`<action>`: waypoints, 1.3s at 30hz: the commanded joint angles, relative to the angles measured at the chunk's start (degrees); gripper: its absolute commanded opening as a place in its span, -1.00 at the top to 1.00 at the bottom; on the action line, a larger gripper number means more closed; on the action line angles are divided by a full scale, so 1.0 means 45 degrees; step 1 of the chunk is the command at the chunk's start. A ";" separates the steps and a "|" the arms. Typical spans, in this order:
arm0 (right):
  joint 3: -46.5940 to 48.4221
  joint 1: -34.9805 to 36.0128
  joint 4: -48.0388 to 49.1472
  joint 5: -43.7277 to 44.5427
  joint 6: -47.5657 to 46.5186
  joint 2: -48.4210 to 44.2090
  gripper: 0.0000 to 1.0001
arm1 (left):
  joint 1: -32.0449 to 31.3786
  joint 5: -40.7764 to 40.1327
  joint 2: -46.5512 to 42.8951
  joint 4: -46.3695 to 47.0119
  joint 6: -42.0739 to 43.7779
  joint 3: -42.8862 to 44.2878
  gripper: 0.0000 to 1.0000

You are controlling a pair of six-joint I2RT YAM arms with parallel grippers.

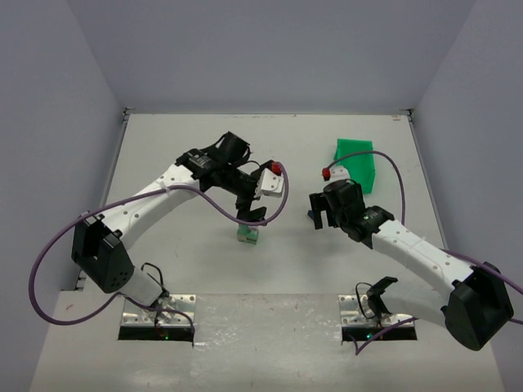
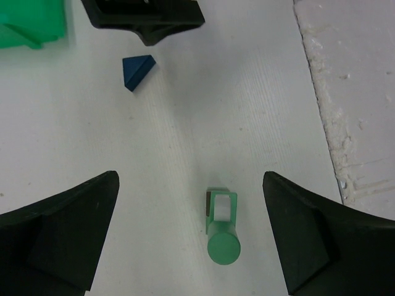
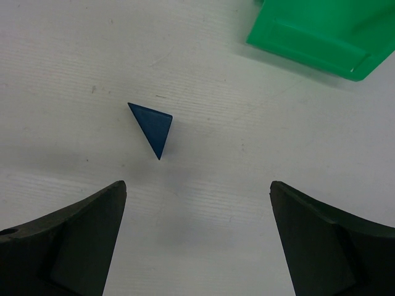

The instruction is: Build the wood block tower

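Observation:
The wood block tower (image 1: pixel 248 235) stands mid-table: a green cylinder (image 2: pixel 223 245) on top of a green bridge-shaped block (image 2: pixel 231 206), with a tan edge showing at its left side. My left gripper (image 2: pixel 190 185) is open and empty, hovering above the tower with a finger on either side; it also shows in the top view (image 1: pixel 250 214). A dark blue wedge (image 3: pixel 153 126) lies on the table, also seen in the left wrist view (image 2: pixel 137 71). My right gripper (image 3: pixel 197 188) is open and empty just short of the wedge, which lies ahead and slightly left of the gap.
A bright green plastic bin (image 1: pixel 356 163) sits at the back right, beyond the right gripper; it shows in the right wrist view (image 3: pixel 321 31) and the left wrist view (image 2: pixel 31 21). The table's rough near strip (image 2: pixel 352 92) borders the white surface.

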 commanded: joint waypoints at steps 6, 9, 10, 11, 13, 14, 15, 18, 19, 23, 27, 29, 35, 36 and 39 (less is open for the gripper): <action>-0.0115 -0.0258 0.0788 -0.1365 0.0341 -0.0129 -0.97 | 0.0102 -0.2666 -0.1728 0.6884 -0.6981 0.0875 -1.00; -0.0609 -0.0558 0.1724 -0.2123 0.0097 -0.0050 -0.97 | 0.0122 -0.5515 -0.1672 0.8861 -0.9800 0.1661 -1.00; -0.0800 -0.0625 0.2068 -0.2314 0.0001 0.0007 -0.97 | 0.0122 -0.6735 -0.1510 0.9432 -1.1330 0.2270 -1.00; -0.1044 -0.0667 0.2505 -0.2535 -0.0139 0.0037 -0.97 | 0.0145 -0.7842 -0.1163 0.9007 -1.2328 0.3195 -1.00; -0.1614 -0.0729 0.3162 -0.3333 -0.0347 0.0200 -0.97 | 0.0162 -0.9674 -0.0397 0.8223 -1.3466 0.4937 -1.00; -0.1810 -0.0730 0.3699 -0.3669 -0.0425 0.0348 -0.97 | 0.0178 -1.0167 -0.0309 0.7887 -1.4151 0.5097 -1.00; -0.2005 -0.0730 0.4235 -0.4005 -0.0503 0.0496 -0.97 | 0.0193 -1.0660 -0.0222 0.7552 -1.4835 0.5256 -1.00; -0.2276 -0.0749 0.5221 -0.4164 -0.0520 0.1306 -0.97 | 0.0200 -1.0728 -0.0822 0.7794 -1.6119 0.3801 -1.00; -0.2248 -0.0749 0.5371 -0.4036 -0.0474 0.1647 -0.97 | 0.0200 -1.0535 -0.1357 0.8227 -1.6325 0.2684 -1.00; -0.2156 -0.0785 0.5773 -0.3738 -0.0247 0.2623 -0.97 | 0.0200 -1.0619 -0.4431 1.0328 -1.6838 -0.1731 -1.00; -0.2285 -0.0785 0.6557 -0.3411 -0.0294 0.3336 -0.97 | 0.0219 -1.2279 -0.6643 1.1176 -1.7731 -0.5246 -1.00; -0.2265 -0.0780 0.6791 -0.3241 -0.0478 0.3642 -0.90 | 0.0219 -1.2609 -0.7133 1.1007 -1.7763 -0.5943 -1.00; -0.2054 -0.0786 0.7036 -0.2370 -0.0353 0.4576 -0.53 | 0.0219 -1.3788 -0.8472 1.0299 -1.8028 -0.7071 -1.00; -0.2066 -0.0788 0.7091 -0.2322 -0.0327 0.4661 -0.43 | 0.0219 -1.3882 -0.8547 1.0282 -1.8058 -0.7110 -1.00; -0.2006 -0.0769 0.7164 -0.2247 -0.0317 0.4908 -0.07 | 0.0201 -1.3919 -0.8678 1.0301 -1.8039 -0.7115 -1.00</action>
